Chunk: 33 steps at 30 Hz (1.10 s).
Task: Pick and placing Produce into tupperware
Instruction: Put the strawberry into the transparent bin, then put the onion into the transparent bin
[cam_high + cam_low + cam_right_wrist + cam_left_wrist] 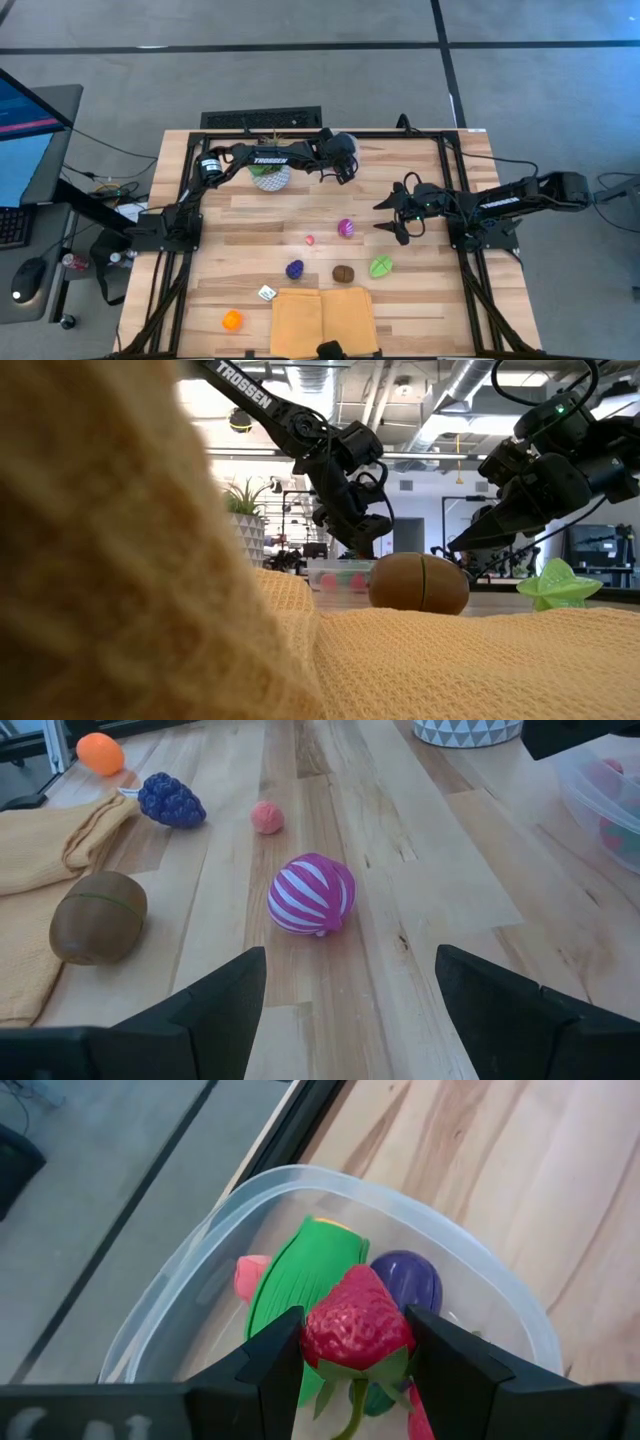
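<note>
1. Light wooden tabletop [420, 290], planks running side to side.
2. Yellow cloth [322, 318] at the near edge.
3. Loose on the wood: orange piece [232, 320], purple grapes [295, 269], brown kiwi [343, 272], green piece [381, 267], striped pink ball [346, 228], small pink ball [310, 240].
4. Plant pot [270, 178] toward the far edge.

A yellow cloth [322, 318] lies at the middle of the table's [430, 310] near edge. A leafy plant in a white patterned pot [270, 177] stands near the far edge. A small white tag [266, 293] rests just beside the cloth's left corner.
</note>
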Available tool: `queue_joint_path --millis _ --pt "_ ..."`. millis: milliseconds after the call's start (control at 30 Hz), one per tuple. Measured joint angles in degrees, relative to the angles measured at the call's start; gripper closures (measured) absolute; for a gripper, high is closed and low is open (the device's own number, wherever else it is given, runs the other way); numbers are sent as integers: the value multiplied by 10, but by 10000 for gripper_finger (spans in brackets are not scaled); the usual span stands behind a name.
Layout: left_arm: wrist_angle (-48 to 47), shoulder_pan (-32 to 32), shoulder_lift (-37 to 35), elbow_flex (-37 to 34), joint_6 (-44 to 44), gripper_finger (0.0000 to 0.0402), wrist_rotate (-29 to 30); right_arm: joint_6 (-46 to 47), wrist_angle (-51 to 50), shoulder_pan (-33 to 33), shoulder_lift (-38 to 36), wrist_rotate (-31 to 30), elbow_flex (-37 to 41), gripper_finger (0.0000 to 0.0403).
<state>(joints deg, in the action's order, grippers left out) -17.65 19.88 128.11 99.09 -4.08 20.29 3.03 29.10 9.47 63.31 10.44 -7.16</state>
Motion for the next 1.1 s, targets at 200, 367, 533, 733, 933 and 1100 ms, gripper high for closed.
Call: queue_joint_path --millis 200,367,533,733,933,1100 --pt "0 0 0 0 -5 228 -4 0 0 0 0 0 0 88" --pt "0 0 0 0 -5 195 -5 0 0 0 0 0 0 88" --pt "1 0 0 0 -4 170 -10 0 0 0 0 0 0 88" --pt "4 -1 -13 1 -4 164 -39 0 -4 0 0 0 0 88" --pt "-64 -16 -36 28 -28 164 -87 0 -16 0 0 0 0 88" --pt "-163 -41 -60 33 -72 164 -116 2 -27 0 0 0 0 88"
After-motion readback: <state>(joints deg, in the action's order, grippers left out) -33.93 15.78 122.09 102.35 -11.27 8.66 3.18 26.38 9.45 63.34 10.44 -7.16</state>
